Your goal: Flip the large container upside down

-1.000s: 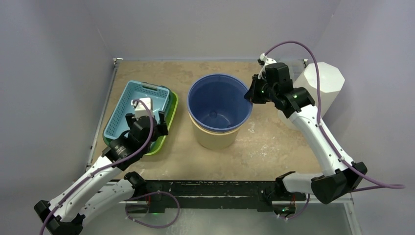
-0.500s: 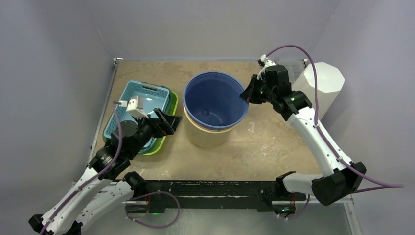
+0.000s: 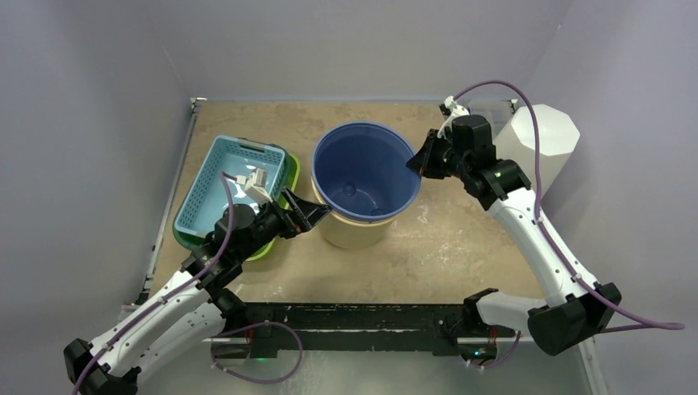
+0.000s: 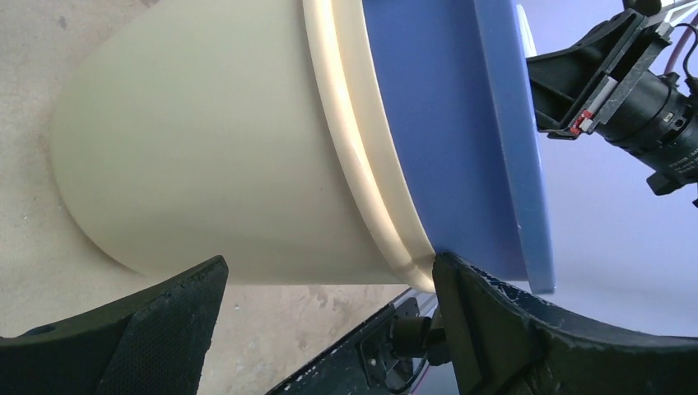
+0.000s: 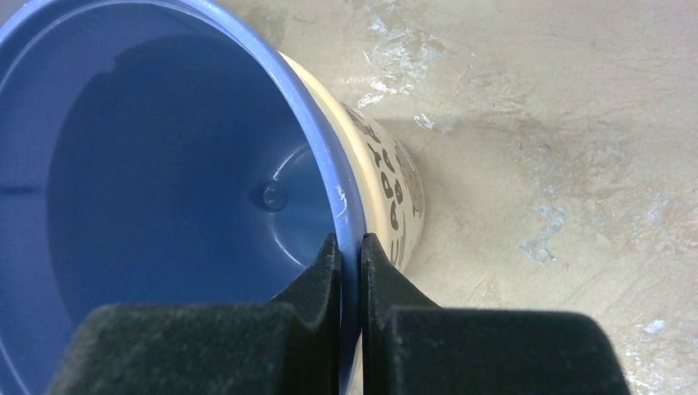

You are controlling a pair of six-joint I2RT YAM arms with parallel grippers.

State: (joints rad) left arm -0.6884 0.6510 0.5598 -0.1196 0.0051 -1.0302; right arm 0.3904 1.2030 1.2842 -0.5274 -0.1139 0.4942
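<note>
The large blue container [image 3: 366, 177] stands mouth up in the middle of the table, nested inside a cream one. My right gripper [image 3: 421, 162] is shut on the rim's right side; in the right wrist view its fingertips [image 5: 350, 243] pinch the thin blue edge of the container [image 5: 165, 164]. My left gripper [image 3: 317, 214] is open at the container's lower left side. In the left wrist view its gripper [image 4: 329, 263] has both fingers spread beneath the wall of the cream container [image 4: 206, 140], and the right finger [image 4: 494, 313] touches the cream band under the blue rim.
A teal basket [image 3: 234, 177] sits on a green tray [image 3: 290, 174] left of the container, close behind my left arm. A white faceted container [image 3: 543, 140] stands at the back right behind my right arm. The table's black front rail [image 3: 346, 317] runs between the arm bases.
My left arm swung right from over the teal basket to the container's left side, its jaws staying wide open. The container shifted slightly left. The right gripper kept its hold on the rim.
</note>
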